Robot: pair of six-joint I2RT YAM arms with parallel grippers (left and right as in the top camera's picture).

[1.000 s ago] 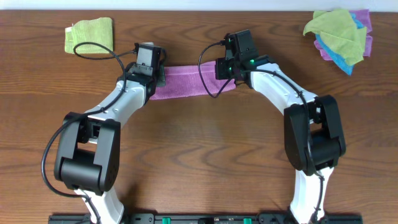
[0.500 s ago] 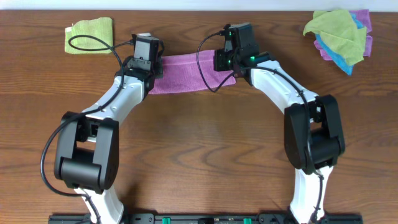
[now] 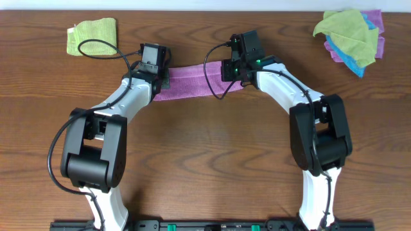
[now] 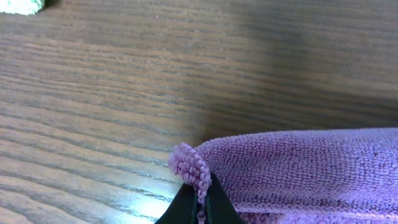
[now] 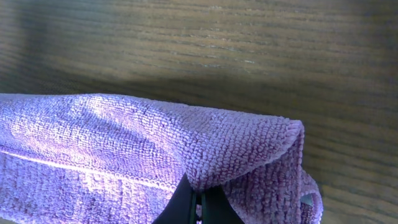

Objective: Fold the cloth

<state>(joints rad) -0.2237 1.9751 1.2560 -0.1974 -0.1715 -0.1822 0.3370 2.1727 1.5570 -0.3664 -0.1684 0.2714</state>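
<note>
The lilac cloth (image 3: 192, 81) lies doubled over as a band on the wooden table, stretched between the two arms. My left gripper (image 3: 164, 78) is shut on its left corner; in the left wrist view the curled edge of the cloth (image 4: 189, 168) is pinched between the dark fingertips of that gripper (image 4: 200, 208). Over at the band's right corner my right gripper (image 3: 226, 72) is shut too. The right wrist view shows a fold of the cloth (image 5: 205, 146) draped over that gripper (image 5: 199, 205), with a lower layer under it.
A yellow-green cloth (image 3: 94, 34) lies at the back left, its edge just showing in the left wrist view (image 4: 22, 5). A heap of green, blue and purple cloths (image 3: 352, 33) sits at the back right. Black cables loop from both wrists over the table.
Both grippers carried the cloth's held edge away toward the back of the table, then came back a little toward the front. Both stayed shut on the corners.
</note>
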